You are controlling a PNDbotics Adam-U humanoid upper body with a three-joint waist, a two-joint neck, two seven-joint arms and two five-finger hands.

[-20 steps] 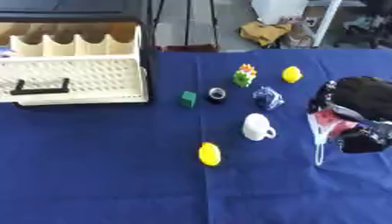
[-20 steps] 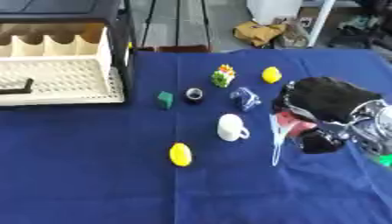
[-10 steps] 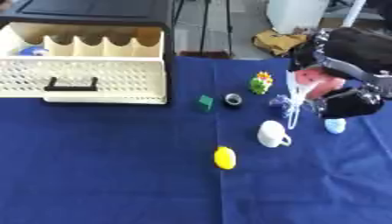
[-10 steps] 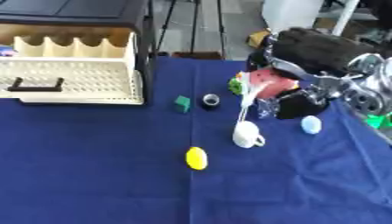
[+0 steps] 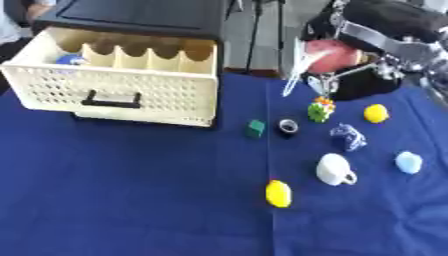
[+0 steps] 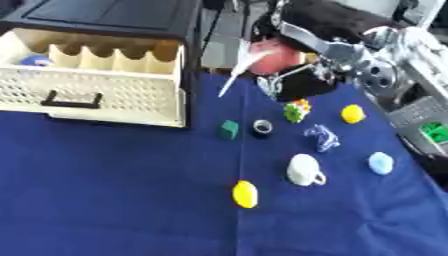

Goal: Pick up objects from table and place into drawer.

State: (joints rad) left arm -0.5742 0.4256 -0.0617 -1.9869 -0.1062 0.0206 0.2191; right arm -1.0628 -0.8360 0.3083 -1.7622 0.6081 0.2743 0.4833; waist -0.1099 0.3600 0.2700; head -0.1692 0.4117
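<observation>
Right hand (image 5: 346,57) aloft at far right, fingers curled round white spoon (image 5: 293,75); long axis slants down-left. Drawer (image 5: 122,82) open, left of hand, well apart, so carry runs leftward. Left hand not visible. Cup (image 5: 332,169), lemon (image 5: 278,193) remain on table (image 5: 131,200).

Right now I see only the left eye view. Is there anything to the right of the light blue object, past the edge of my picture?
Observer: Yes. Right of the light blue object, a grey ribbed thing with a green piece in it shows at the right edge of the right eye view.
Operator: My right robot hand holds the white stick. Do you see more of the arm behind it?
Observer: Yes. A round silver joint shows behind it, and the arm goes on down toward the right edge.
</observation>
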